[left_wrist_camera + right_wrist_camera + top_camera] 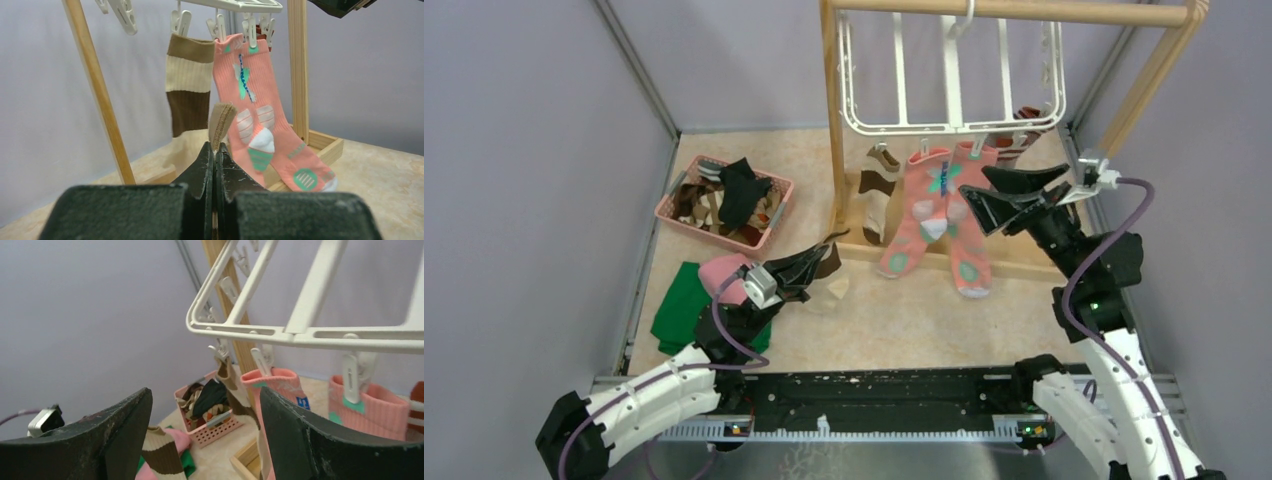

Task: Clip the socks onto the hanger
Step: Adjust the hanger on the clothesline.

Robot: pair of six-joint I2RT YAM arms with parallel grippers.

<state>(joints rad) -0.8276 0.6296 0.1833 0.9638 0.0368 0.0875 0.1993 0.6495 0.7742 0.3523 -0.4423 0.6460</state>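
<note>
The white hanger (954, 70) hangs from the wooden stand. A brown-cream striped sock (879, 190), two salmon pink socks (929, 205) and a sock with a red-white striped cuff (1024, 135) are clipped to its near rim. My left gripper (824, 262) is shut on the cuff of a second brown-cream sock (221, 120), held low in front of the stand; the sock also shows in the right wrist view (162, 452). My right gripper (989, 195) is open and empty, just below the hanger's rim (300, 332), next to the pink socks (280, 385).
A pink basket (724, 200) at the back left holds several more socks. A green cloth (684, 305) and a pink cloth (724, 275) lie by the left arm. The wooden stand's post (832, 120) and base rail (1014, 265) frame the hanging socks. Grey walls close in on both sides.
</note>
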